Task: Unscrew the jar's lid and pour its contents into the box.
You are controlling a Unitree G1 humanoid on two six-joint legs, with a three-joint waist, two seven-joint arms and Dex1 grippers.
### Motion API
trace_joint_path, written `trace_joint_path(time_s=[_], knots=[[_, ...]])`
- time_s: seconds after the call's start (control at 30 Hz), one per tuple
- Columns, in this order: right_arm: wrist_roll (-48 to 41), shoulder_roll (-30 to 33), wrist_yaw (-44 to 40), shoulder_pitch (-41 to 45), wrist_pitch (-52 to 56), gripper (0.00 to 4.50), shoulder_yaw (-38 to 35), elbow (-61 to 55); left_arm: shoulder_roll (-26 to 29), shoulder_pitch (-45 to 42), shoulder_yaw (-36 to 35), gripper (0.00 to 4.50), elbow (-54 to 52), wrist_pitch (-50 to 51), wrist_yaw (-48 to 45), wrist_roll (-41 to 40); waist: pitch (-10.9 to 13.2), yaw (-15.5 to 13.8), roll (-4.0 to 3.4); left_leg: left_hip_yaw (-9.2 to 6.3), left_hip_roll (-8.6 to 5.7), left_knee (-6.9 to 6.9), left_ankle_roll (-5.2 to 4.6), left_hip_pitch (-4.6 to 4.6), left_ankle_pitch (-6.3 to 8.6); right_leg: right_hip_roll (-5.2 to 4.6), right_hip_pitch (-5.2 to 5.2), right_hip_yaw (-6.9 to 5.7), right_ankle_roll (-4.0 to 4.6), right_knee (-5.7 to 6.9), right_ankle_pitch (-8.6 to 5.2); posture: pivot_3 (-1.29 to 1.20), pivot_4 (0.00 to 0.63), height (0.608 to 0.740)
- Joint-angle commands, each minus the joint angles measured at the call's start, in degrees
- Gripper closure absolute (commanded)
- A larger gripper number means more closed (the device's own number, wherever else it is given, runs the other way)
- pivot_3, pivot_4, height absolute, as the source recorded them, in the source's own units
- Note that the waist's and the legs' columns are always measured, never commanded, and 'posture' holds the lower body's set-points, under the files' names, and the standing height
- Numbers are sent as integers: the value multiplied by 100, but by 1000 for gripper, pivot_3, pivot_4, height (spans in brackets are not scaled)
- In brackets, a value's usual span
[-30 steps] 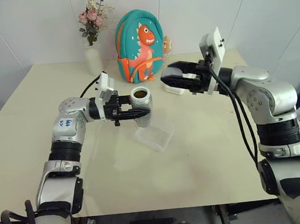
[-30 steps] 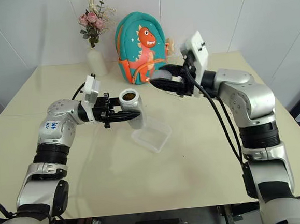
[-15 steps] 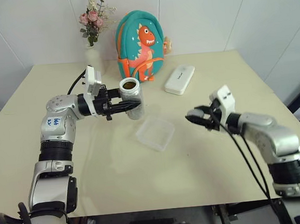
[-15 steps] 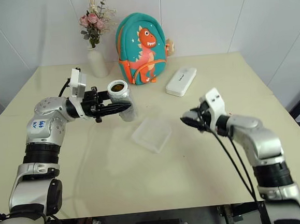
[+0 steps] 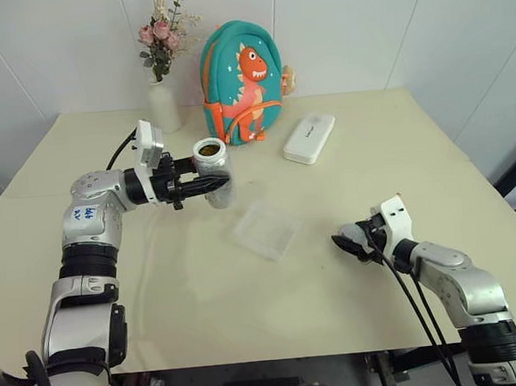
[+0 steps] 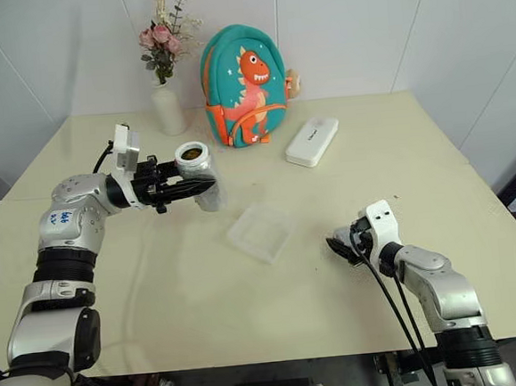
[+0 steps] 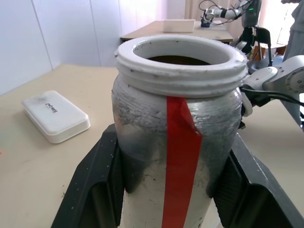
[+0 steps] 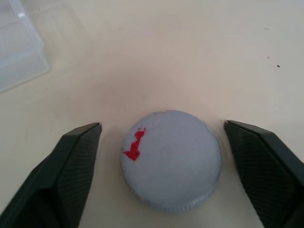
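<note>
One step done, pour still left: lid off and flat on the cream desk between the right end effector's wide-open fingers, empty box mid-desk, left end effector clamping the open, upright jar beyond it, backpack, vase and white walls behind.

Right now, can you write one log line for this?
left gripper: shut on jar | right gripper: open around lid on table | box: empty

Head pair looks down over the table; each wrist camera sits close behind its tool.
</note>
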State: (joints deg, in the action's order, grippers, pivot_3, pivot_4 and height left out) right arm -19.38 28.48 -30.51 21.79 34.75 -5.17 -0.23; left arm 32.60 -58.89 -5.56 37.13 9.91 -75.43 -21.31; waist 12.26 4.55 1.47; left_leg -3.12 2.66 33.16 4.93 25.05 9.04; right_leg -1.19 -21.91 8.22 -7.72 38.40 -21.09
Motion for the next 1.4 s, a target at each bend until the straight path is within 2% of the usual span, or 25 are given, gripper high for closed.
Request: trace_joint_path(time_s=[0.03, 0.3, 0.43, 0.5, 0.67, 0.77, 0.87, 0.97, 1.13, 1.27, 1.4], knots=[[-18, 84, -61, -70, -160, 33, -167, -212, 135, -314, -57, 2523, 218, -305, -48, 109, 0, -1, 0, -1, 0, 0, 0, 2, 0, 0, 1, 0, -5, -8, 3, 0, 150, 740], [-477, 631, -682, 99, -155, 33, -518, -820, 121, -762, 89, 2523, 1070, -1320, -30, 622, 1, -51, 0, -1, -1, -15, -5, 13, 2, 0, 3, 0, -14, -42, 8, 0, 150, 740], [-1882, 1047, -1654, 374, 314, 33, -1134, -1572, 51, -1119, 383, 2523, 1766, -2372, 96, 1191, 2, -51, 0, 0, -1, -21, -9, 13, 6, 0, 5, 0, -17, -52, 6, 0, 150, 740], [-2019, 1152, -1834, 400, 246, 33, -1185, -1654, 22, -1261, 463, 2523, 2061, -2736, 181, 1371, 2, -57, 0, 0, 0, -20, -9, 14, 7, 0, 6, 0, -17, -54, 6, 0, 150, 740], [-2153, 1724, -2429, -130, 402, 33, -1053, -2071, -130, -1558, 845, 2523, 2693, -3823, 565, 2043, 2, -138, 1, 0, -1, -16, -14, 14, 12, 0, 13, -1, -18, -64, 6, 0, 150, 740], [-2319, 1876, -2646, -560, 346, 33, -1263, -2333, -215, -1725, 1075, 2523, 2966, -4387, 861, 2451, 4, -174, 4, 1, -2, -10, -16, 20, 14, -1, 13, 0, -18, -66, 5, 0, 150, 740], [-2547, 1870, -2725, -907, 314, 33, -1461, -2591, -289, -1874, 1175, 2523, 3163, -4725, 1072, 2677, 7, -192, 9, 0, -3, -5, -17, 24, 14, -1, 14, 0, -19, -66, 5, 0, 150, 740], [-2802, 1576, -2537, -1237, 143, 33, -1759, -2833, -407, -2039, 1295, 2523, 3300, -4975, 1176, 2883, 9, -193, 13, 0, -4, -4, -17, 23, 14, -1, 14, 0, -20, -64, 6, 0, 150, 740], [-2838, 1458, -2356, -1605, -133, 33, -2081, -3080, -508, -2197, 1333, 2523, 3449, -5038, 1202, 3009, 9, -163, 13, 1, -4, -2, -17, 16, 14, 0, 21, 1, -21, -63, 6, 0, 150, 740], [-3366, 1347, -2171, -1989, -96, 33, -2600, -3301, -571, -2317, 1422, 2523, 3512, -5138, 1333, 3213, 10, -155, 14, 0, -4, -4, -17, 14, 14, 1, 22, 0, -21, -61, 6, 0, 150, 740], [-3292, 1348, -2096, -2380, -142, 33, -2627, -3380, -622, -2382, 1552, 2523, 3542, -5335, 1438, 3413, 11, -169, 16, -2, -4, -1, -17, 17, 14, 1, 26, 0, -22, -64, 6, 0, 150, 740]])
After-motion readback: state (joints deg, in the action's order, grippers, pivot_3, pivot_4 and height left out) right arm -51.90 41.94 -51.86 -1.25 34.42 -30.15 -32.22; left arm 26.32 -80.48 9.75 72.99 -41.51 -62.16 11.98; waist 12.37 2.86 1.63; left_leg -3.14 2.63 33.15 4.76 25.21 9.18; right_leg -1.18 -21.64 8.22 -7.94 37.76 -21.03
